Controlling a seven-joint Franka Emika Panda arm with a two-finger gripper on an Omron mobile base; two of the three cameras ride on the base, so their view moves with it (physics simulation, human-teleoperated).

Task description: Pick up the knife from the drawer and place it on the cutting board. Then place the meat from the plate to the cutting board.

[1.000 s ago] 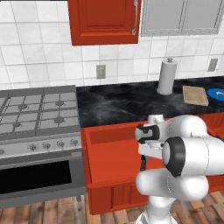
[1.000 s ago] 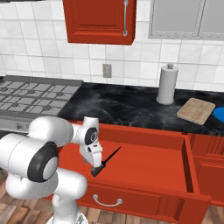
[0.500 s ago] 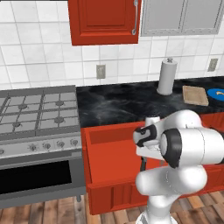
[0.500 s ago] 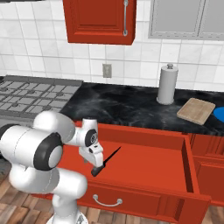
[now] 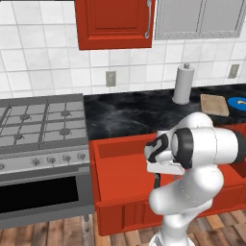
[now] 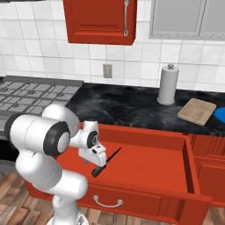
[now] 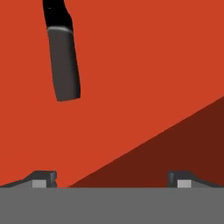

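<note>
since the earlier frame your arm's elbow has swung round, while the gripper (image 6: 97, 163) stays low over the open drawer (image 6: 145, 165). its fingertips (image 7: 43, 177) stand wide apart, holding nothing. the knife (image 6: 107, 161) lies on the drawer floor just ahead of the gripper, its handle end nearest, offset toward one fingertip. the cutting board (image 6: 197, 110) sits on the worktop (image 6: 127, 107) well beyond the gripper, with the plate (image 5: 239, 103) just past it and a paper-towel roll (image 6: 168, 84) nearby.
</note>
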